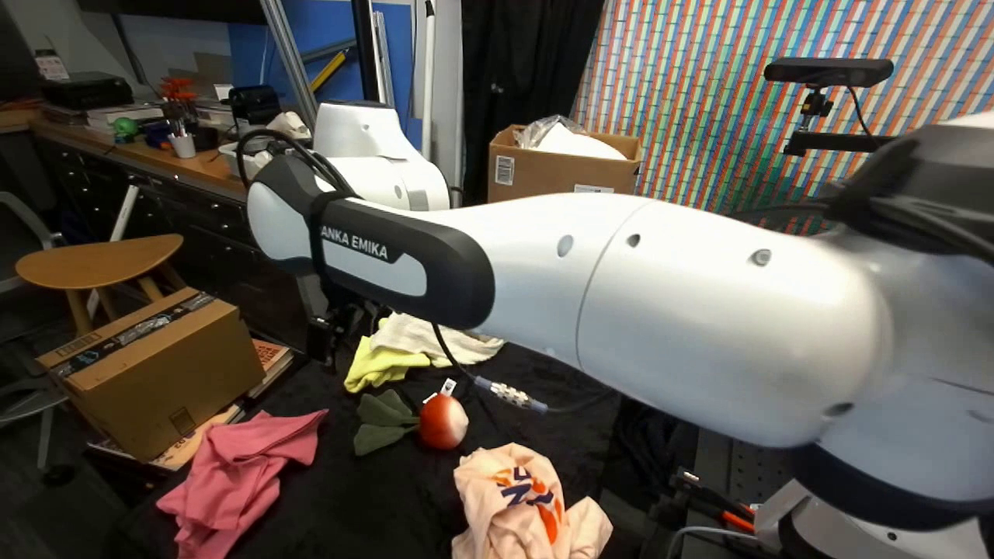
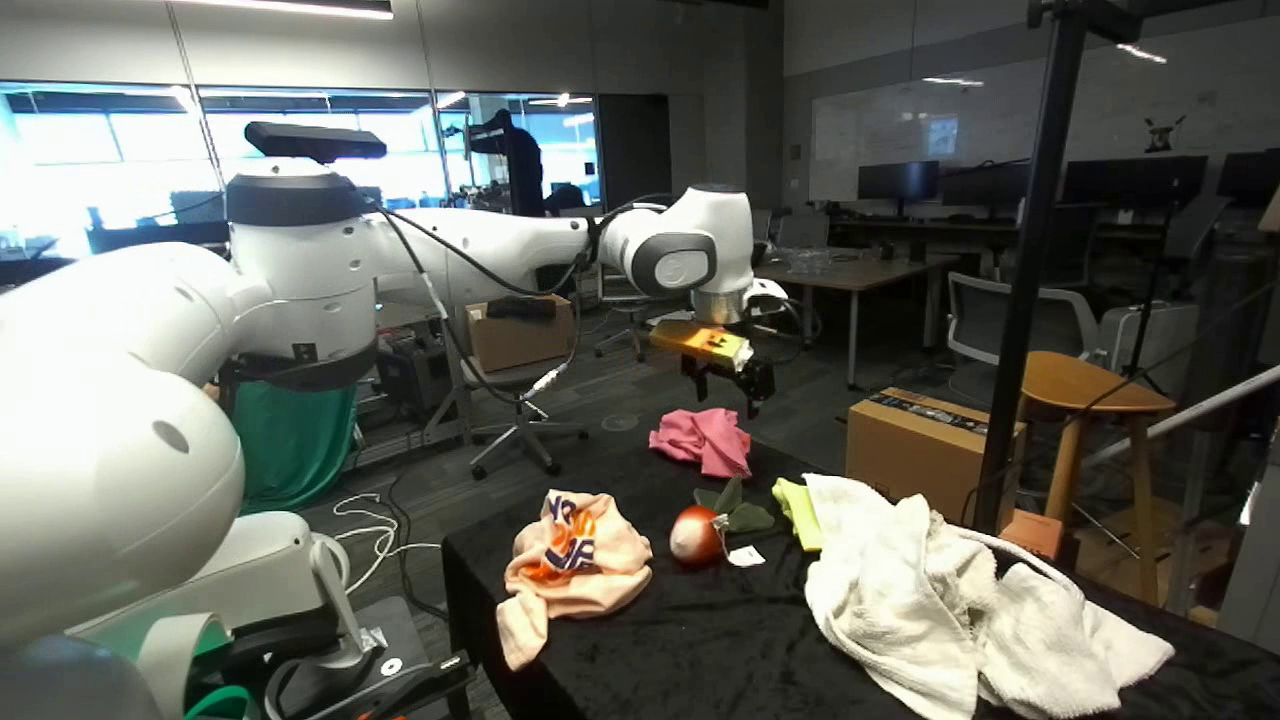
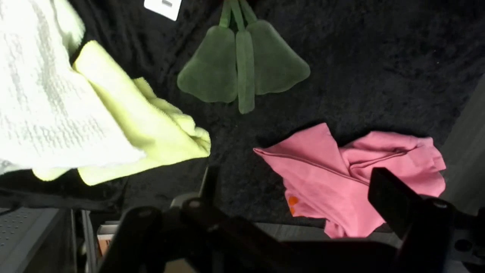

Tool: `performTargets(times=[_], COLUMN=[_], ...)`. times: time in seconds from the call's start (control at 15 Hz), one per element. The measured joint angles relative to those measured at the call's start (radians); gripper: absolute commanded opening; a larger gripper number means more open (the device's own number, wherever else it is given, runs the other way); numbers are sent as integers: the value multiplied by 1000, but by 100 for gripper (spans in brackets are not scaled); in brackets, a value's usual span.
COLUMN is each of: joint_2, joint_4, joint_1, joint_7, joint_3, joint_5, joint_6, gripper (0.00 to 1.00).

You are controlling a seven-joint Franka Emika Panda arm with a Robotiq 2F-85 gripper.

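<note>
Pink cloth (image 2: 702,442) crumpled at edge of black-covered table (image 2: 690,650). Gripper (image 2: 727,403) hangs above, fingers (image 3: 392,203) spread apart, pink cloth visible below in wrist view. Smaller: red-and-white toy radish (image 2: 695,537), green leaves (image 3: 282,62), nearby. Smallest: white tag (image 2: 746,556) beside radish.

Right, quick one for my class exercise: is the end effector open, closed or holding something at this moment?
End effector: open, holding nothing; the pink cloth lies lower down, untouched.

Wrist view: pink cloth (image 3: 322,178) partly hidden by the jaws at 4 o'clock; plush radish (image 3: 245,64) cropped at 12, white towel (image 3: 45,106) at 9.
</note>
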Motion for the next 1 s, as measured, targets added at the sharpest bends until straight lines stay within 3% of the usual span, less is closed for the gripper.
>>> performTargets(times=[0.4,0.73,1.0], joint_2=[-1,-20,-91], joint_4=[287,430,541], joint_1=[-190,-243,-272], joint_7=[-117,-126,-28], joint_3=[31,60,78], joint_5=[-13,-13,-13], joint_6=[-77,-70,32], gripper=[100,100,100])
